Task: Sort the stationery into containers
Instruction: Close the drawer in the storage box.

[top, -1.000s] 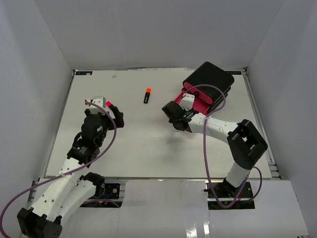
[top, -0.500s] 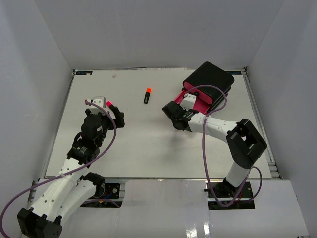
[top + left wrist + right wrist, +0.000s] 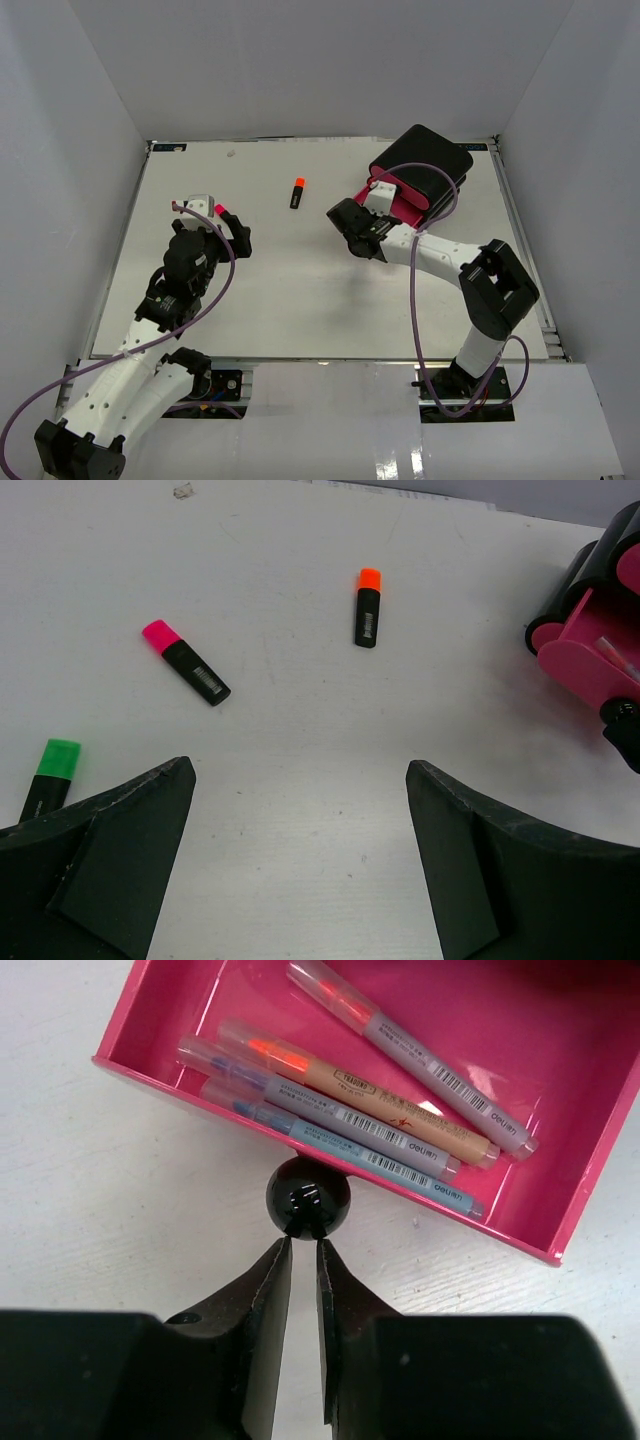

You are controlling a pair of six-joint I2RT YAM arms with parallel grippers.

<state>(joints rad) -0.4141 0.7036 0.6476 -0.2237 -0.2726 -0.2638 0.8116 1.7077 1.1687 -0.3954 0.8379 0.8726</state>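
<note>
The containers are a black box (image 3: 425,160) of pink drawers, with its middle drawer (image 3: 570,1050) pulled out and several pastel pens (image 3: 380,1120) lying inside. My right gripper (image 3: 303,1242) is shut, its tips right against the near side of that drawer's black knob (image 3: 307,1195) with nothing between them. Over the left of the table my left gripper (image 3: 300,765) hangs wide open and empty. Ahead of it lie three highlighters: pink-capped (image 3: 186,662), orange-capped (image 3: 367,608) and green-capped (image 3: 48,777).
White walls close in the table (image 3: 300,300) on three sides. From above, the orange-capped highlighter (image 3: 298,193) lies mid-table between the arms, and the pink-capped one (image 3: 222,211) is close beside the left gripper (image 3: 232,232). The right arm's purple cable (image 3: 440,215) loops over the box.
My right gripper's jaws have closed from half open and it has edged toward the open drawer. The left arm and the highlighters have not moved.
</note>
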